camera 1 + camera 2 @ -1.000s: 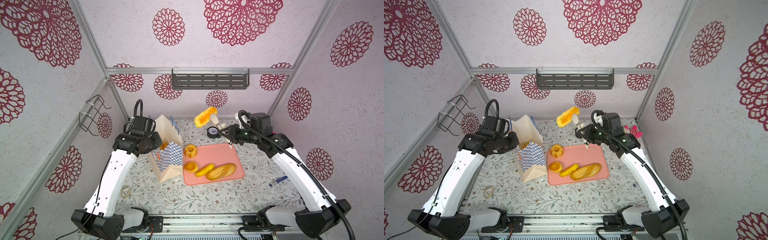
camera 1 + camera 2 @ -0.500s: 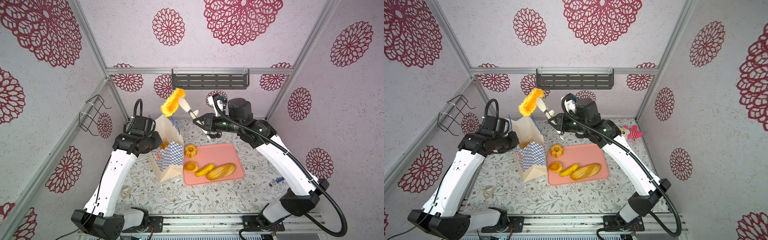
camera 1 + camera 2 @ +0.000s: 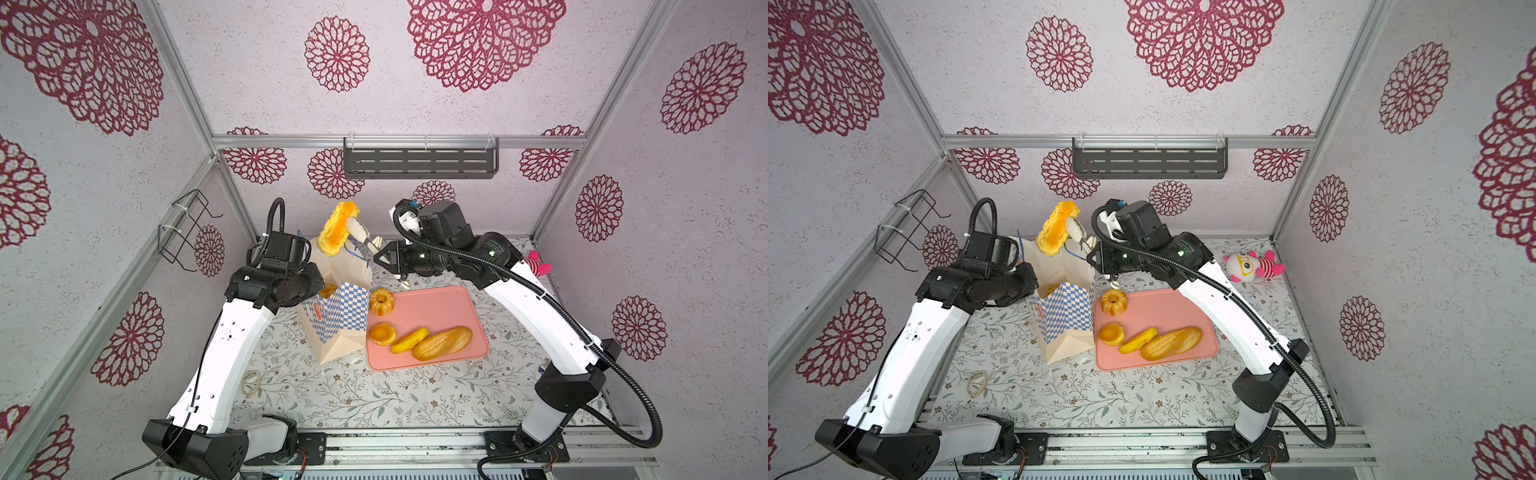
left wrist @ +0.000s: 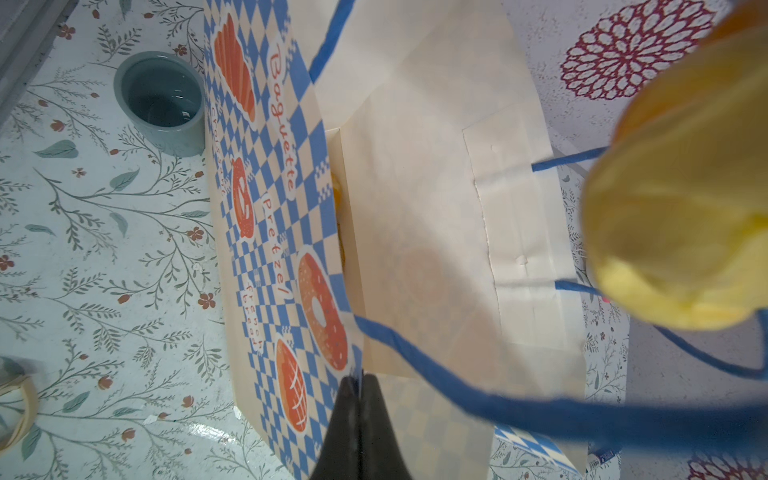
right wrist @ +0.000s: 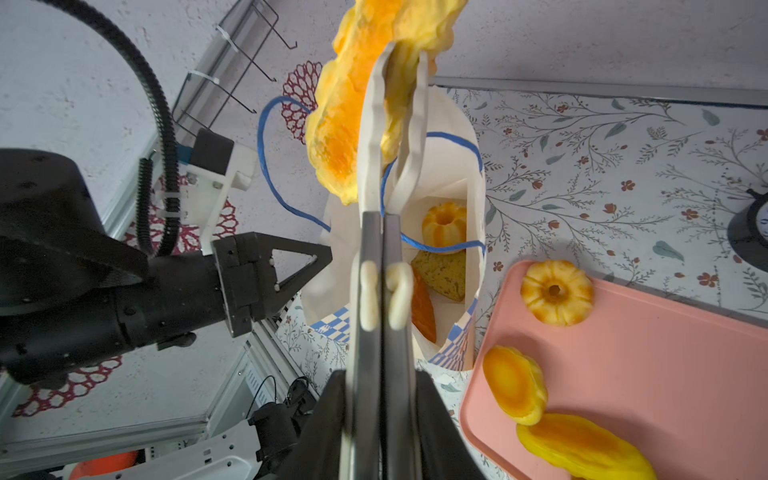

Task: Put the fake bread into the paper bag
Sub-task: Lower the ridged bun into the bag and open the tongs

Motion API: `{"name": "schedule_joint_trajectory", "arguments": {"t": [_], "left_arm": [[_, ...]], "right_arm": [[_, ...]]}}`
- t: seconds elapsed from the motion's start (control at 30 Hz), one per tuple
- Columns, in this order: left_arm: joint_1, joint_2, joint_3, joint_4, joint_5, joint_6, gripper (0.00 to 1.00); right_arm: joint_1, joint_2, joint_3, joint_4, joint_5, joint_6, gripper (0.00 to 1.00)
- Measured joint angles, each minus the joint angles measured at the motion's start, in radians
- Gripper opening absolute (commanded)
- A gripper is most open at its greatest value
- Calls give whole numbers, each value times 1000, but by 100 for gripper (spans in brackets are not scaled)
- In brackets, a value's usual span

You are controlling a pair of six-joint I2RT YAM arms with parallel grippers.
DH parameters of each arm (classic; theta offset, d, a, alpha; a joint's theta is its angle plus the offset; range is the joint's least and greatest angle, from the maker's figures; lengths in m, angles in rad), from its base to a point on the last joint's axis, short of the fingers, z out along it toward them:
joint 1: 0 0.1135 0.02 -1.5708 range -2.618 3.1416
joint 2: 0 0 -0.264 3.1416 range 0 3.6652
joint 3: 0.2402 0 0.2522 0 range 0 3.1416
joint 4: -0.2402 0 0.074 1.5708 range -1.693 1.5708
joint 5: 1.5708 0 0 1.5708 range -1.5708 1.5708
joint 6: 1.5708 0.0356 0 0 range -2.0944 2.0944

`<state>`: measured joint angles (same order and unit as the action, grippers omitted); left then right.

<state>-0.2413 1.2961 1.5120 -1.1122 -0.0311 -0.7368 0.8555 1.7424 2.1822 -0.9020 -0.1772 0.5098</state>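
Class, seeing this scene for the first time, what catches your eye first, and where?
A yellow-orange pastry hangs in pale tongs, clamped by the right hand, just above the open paper bag. Beside the bag, a pink tray holds four more pastries. The left hand pinches the bag's rim.

You've got glossy plastic fake bread [image 3: 442, 343], a matt creased paper bag [image 3: 336, 328], a smooth matt tray [image 3: 432, 307], and brushed-metal tongs [image 5: 370, 249].

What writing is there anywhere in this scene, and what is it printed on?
"Baguette": checkered band of the paper bag.
"Pretzel": same band.
"French bread": same band, smaller letters.
A tiny word by the band's edge, perhaps "Croissant": too blurred to be sure.
Nothing else is readable.
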Motion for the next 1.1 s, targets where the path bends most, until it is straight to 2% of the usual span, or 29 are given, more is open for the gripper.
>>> {"name": "schedule_joint_trajectory", "arguments": {"t": [0.4, 0.57, 0.73, 0.9, 1.1], "left_arm": [[0, -6, 0, 0, -3, -4, 0], [0, -6, 0, 0, -3, -8, 0], [0, -6, 0, 0, -2, -13, 0], [0, -7, 0, 1, 0, -15, 0], [0, -12, -8, 6, 0, -15, 0]], "right_arm": [[53, 41, 15, -170, 100, -117, 1], [56, 45, -3, -173, 99, -124, 19], [58, 45, -34, -157, 95, -118, 29], [58, 45, -49, -123, 95, -103, 36], [56, 38, -49, -77, 102, -77, 37]]}}
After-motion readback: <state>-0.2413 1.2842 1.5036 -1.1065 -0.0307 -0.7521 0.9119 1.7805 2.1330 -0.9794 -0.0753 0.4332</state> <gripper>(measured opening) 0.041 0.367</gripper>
